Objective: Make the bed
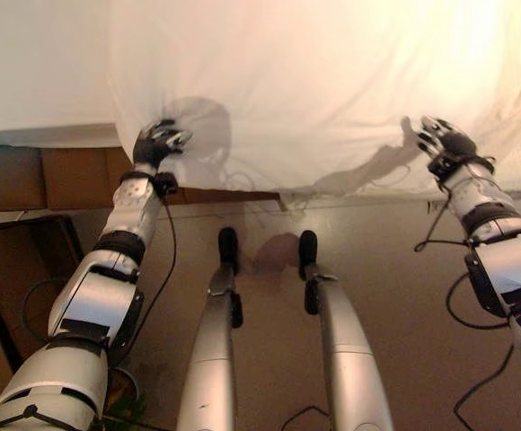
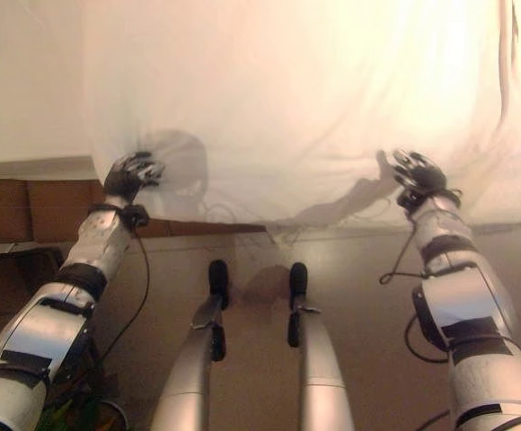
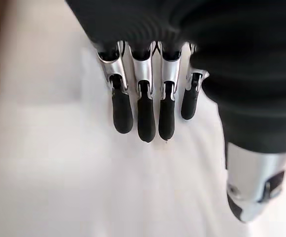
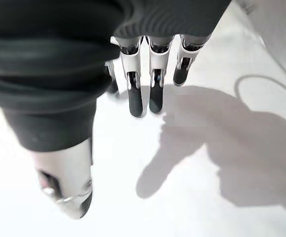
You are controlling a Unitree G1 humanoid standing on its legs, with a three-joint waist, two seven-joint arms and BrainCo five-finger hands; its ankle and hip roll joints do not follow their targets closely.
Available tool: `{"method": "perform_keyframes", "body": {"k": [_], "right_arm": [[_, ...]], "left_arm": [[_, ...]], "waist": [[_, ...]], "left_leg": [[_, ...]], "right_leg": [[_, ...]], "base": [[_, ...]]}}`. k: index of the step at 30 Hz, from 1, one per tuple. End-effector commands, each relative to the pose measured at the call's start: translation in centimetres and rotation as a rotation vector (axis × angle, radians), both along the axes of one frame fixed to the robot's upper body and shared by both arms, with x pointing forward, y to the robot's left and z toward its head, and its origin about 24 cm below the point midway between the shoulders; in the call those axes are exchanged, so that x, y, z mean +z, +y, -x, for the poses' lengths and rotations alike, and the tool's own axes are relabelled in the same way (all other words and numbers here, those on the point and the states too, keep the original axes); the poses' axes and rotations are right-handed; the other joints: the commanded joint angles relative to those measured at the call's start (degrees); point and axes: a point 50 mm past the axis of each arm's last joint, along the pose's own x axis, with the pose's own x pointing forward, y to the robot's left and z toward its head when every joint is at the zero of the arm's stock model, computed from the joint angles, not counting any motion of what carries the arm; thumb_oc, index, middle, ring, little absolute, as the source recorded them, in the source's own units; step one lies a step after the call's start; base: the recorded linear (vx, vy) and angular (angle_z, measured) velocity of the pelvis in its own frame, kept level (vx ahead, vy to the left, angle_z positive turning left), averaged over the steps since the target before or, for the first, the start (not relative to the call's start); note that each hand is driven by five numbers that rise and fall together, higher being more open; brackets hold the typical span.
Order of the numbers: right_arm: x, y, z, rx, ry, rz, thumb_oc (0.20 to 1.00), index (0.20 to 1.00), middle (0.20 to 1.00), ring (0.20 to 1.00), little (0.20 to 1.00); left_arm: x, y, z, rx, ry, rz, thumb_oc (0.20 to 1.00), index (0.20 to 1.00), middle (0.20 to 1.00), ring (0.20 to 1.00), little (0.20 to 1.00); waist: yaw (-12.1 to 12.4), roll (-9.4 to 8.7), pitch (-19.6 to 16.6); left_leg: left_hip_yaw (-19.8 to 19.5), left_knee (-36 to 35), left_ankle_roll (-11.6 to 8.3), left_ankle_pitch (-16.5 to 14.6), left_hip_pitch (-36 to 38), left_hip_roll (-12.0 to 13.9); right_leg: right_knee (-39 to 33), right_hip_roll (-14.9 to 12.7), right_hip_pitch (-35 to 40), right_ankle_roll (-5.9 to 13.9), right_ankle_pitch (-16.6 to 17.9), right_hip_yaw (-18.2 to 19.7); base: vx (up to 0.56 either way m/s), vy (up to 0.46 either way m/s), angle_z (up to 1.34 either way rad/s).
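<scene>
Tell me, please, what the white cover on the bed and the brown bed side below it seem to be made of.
White cover: probably thin woven cloth, matte; it wrinkles and gathers near the left hand and right hand, and its edge hangs loosely. Brown bed side: possibly wood or board, smooth, flat and stiff; the exact material is unclear.

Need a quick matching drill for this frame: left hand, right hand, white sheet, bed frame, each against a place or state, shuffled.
Things:
1. left hand
2. right hand
3. white sheet
4. brown bed frame

Place or state:
A. spread over the bed, edge hanging over the near side
B. on the sheet near its right end, fingers relaxed
C. bare below the mattress, left of where the sheet hangs
D. at the sheet's left corner, fingers relaxed

Pairs: 1-D, 2-B, 3-A, 4-C
</scene>
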Motion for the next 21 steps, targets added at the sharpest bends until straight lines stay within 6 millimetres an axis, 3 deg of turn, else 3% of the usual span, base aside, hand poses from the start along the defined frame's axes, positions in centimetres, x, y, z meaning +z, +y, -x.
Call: {"method": "perform_keyframes", "body": {"k": [1,4,7,8,9,14,17,21], "right_arm": [[-3.8,-3.9,3.2,-0.152,0.110,-0.014,1.000,1.000,1.000,1.000,1.000],[-9.3,-4.1,5.4,-0.175,0.233,-0.068,1.000,1.000,1.000,1.000,1.000],[-16.9,-2.6,9.0,-0.154,0.373,-0.166,1.000,1.000,1.000,1.000,1.000],[-17.1,-2.6,9.2,-0.156,0.377,-0.166,1.000,1.000,1.000,1.000,1.000],[-18.6,-2.4,10.3,-0.150,0.415,-0.175,1.000,1.000,1.000,1.000,1.000],[-25.2,1.7,14.5,-0.068,0.553,-0.240,1.000,1.000,1.000,1.000,1.000],[-27.4,3.4,16.4,-0.004,0.639,-0.199,1.000,1.000,1.000,1.000,1.000],[-30.4,6.0,19.8,0.071,0.801,-0.189,1.000,1.000,1.000,1.000,1.000]], "left_arm": [[-4.6,3.8,3.3,0.194,0.114,0.088,1.000,1.000,1.000,1.000,1.000],[-9.3,3.4,5.4,0.202,0.239,0.116,1.000,1.000,1.000,1.000,1.000],[-15.7,0.2,8.2,0.127,0.405,0.197,1.000,1.000,1.000,1.000,1.000],[-15.8,0.2,8.4,0.126,0.409,0.196,1.000,1.000,1.000,1.000,1.000],[-17.1,-0.8,9.0,0.115,0.438,0.246,1.000,1.000,1.000,1.000,1.000],[-23.1,-4.6,13.8,-0.003,0.646,0.347,1.000,1.000,1.000,1.000,1.000],[-25.9,-6.8,16.9,-0.097,0.808,0.391,1.000,1.000,1.000,1.000,1.000],[-27.7,-8.6,19.1,-0.093,0.902,0.458,1.000,1.000,1.000,1.000,1.000]], "waist": [[0.3,1.66,-3.0],[0.7,1.15,-4.0],[0.9,0.65,-6.2],[0.9,0.67,-6.2],[1.0,0.56,-6.6],[1.0,0.79,-9.5],[0.1,1.41,-12.5],[-0.9,1.72,-17.5]], "left_leg": [[0.6,3.9,-1.73,-5.3,1.3,-1.0],[0.0,0.2,-1.75,-4.4,6.3,-1.1],[-1.0,-3.8,-1.18,-4.1,13.7,-1.0],[-1.0,-4.1,-1.18,-4.0,14.2,-1.0],[-0.9,-4.4,-1.22,-4.0,15.5,-1.1],[-1.5,-9.6,-0.36,-3.5,24.8,-0.8],[-1.1,-13.5,-0.51,-2.6,29.3,-0.3],[-0.8,-15.6,-0.22,-2.8,33.1,0.0]], "right_leg": [[-11.9,-0.5,5.8,6.58,5.3,1.1],[-14.3,-0.6,10.7,6.65,5.4,0.3],[-16.7,-0.7,17.7,6.89,5.4,-0.6],[-16.9,-0.7,18.1,6.89,5.4,-0.6],[-17.2,-0.9,19.6,6.85,5.4,-0.8],[-20.1,-0.3,28.5,6.93,5.0,-1.5],[-23.2,-0.5,32.5,7.11,5.3,-1.3],[-27.0,-0.9,36.6,7.40,6.8,-0.7]], "base": [[0.09,-0.014,0.01],[0.09,-0.019,0.07],[0.13,-0.004,0.12],[0.12,0.006,0.22],[0.08,0.004,0.12],[0.10,0.033,0.04],[0.07,0.071,0.01],[0.07,0.071,-0.08]]}}
